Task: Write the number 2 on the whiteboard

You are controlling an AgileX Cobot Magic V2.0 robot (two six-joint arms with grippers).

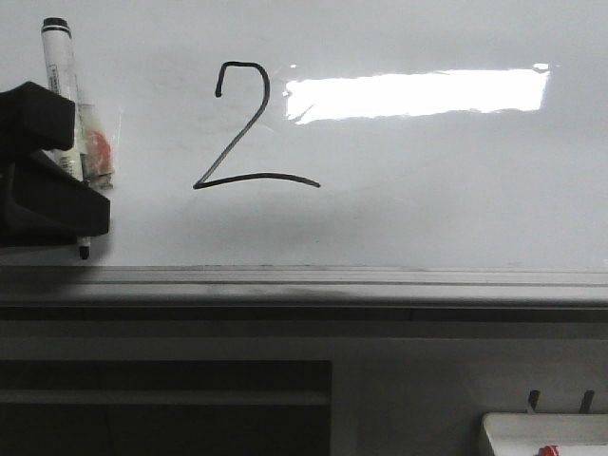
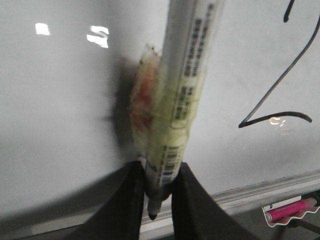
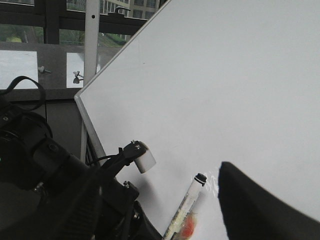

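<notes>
One gripper [image 1: 81, 204], the left, clamps a marker [image 1: 61, 66] upright, tip down, left of the 2 [image 1: 242, 128] on the whiteboard [image 1: 427, 190]; right gripper's state unclear.

Black number 2 [image 1: 249, 128], glossy white whiteboard [image 1: 427, 199], white black-capped marker [image 1: 61, 66], pink pen [image 2: 286, 210]

Whiteboard [image 1: 427, 190]: glossy, smooth white surface carrying a bright reflection; grey metal bottom rail. Marker [image 2: 182, 90]: smooth white plastic barrel with printed label, wrapped in clear glossy tape. Left gripper [image 2: 159, 200]: matt black plastic fingers.
</notes>
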